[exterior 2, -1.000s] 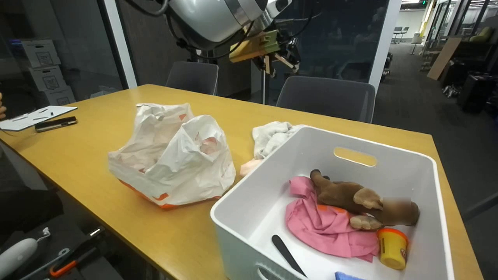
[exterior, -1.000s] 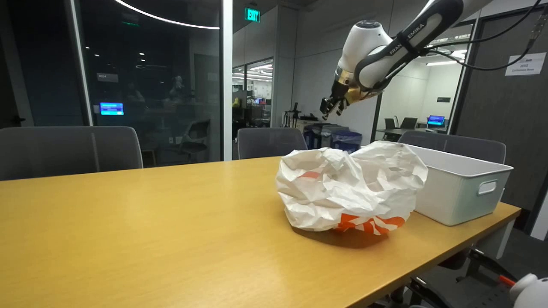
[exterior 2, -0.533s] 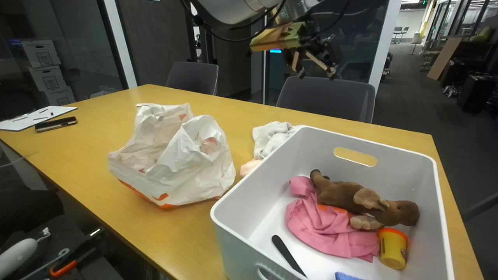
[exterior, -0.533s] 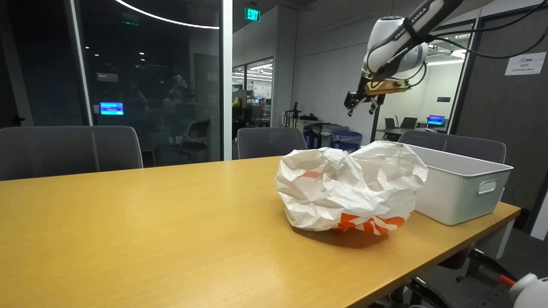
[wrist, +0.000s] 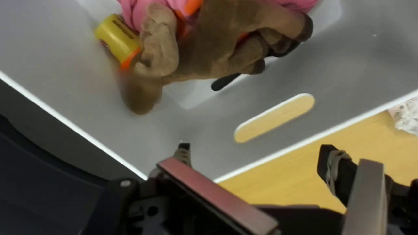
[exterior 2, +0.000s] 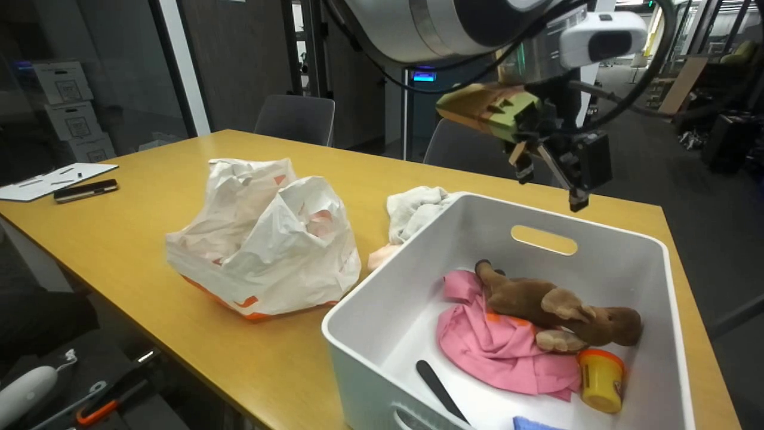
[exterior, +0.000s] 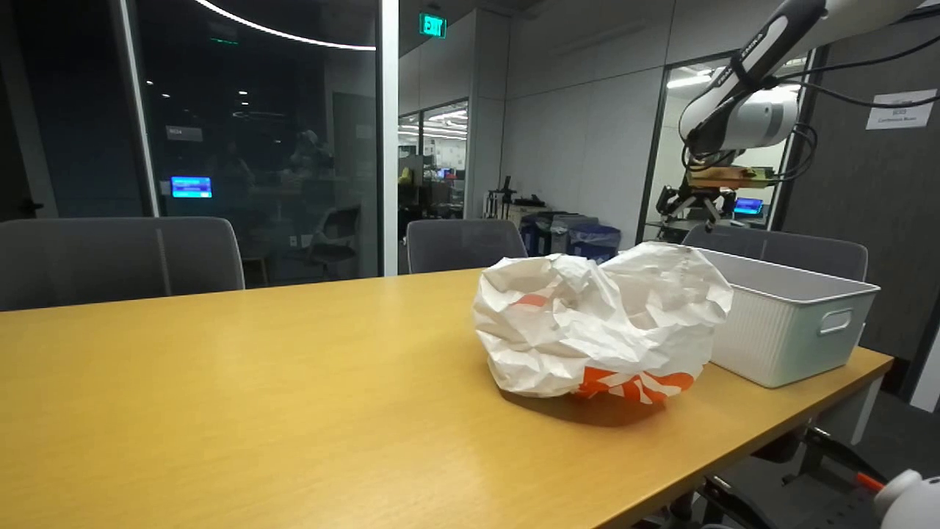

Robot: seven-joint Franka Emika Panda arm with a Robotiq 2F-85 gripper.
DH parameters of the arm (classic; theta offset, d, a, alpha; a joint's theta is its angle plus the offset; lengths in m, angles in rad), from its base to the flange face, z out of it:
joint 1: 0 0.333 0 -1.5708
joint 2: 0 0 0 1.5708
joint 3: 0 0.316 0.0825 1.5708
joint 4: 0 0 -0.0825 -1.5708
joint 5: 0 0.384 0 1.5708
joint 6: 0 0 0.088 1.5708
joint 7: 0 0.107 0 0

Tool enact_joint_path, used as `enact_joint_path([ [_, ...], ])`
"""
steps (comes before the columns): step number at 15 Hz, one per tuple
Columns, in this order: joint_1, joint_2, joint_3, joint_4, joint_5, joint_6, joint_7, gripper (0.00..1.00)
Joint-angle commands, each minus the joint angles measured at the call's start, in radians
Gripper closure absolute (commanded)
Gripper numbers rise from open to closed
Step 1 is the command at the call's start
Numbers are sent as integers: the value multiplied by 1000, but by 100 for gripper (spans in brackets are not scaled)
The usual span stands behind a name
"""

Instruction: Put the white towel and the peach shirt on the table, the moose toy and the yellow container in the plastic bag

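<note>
The brown moose toy [exterior 2: 537, 304] lies on a pink cloth in the bin; it also shows in the wrist view [wrist: 212, 42]. The yellow container [exterior 2: 601, 382] with an orange lid is beside its head, also in the wrist view [wrist: 117, 39]. The white towel [exterior 2: 415, 209] and part of the peach shirt [exterior 2: 383, 255] are on the table [exterior 2: 358, 161], against the bin's outer side. The white plastic bag [exterior 2: 286, 263] stands crumpled beside them, also in an exterior view [exterior: 587, 323]. My gripper [exterior 2: 551, 188] is open and empty above the bin's far rim; its fingers spread wide in the wrist view [wrist: 255, 148].
The white bin [exterior 2: 507, 218] has high walls and a handle slot. Inside are the pink cloth [exterior 2: 501, 358], a black utensil [exterior 2: 440, 391] and a blue item [exterior 2: 534, 424]. A clipboard [exterior 2: 54, 179] and a dark case [exterior 2: 86, 190] lie at the table's left edge in the second exterior view.
My arm has swung from the bag's side toward the bin and come lower, now over the bin's far rim. The gripper stays open. The objects have not moved.
</note>
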Motion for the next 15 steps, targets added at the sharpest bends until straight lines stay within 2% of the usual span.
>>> enact_joint_path([
  [1, -10, 22, -27, -12, 104, -6, -54, 0],
  [5, -26, 71, -25, -5, 210, -40, -92, 0],
  [7, -28, 107, -36, 2, 219, -16, -94, 0],
  [12, -32, 198, -73, 44, 205, -42, -59, 0],
  [15, -35, 254, -87, 76, 187, 2, -64, 0],
])
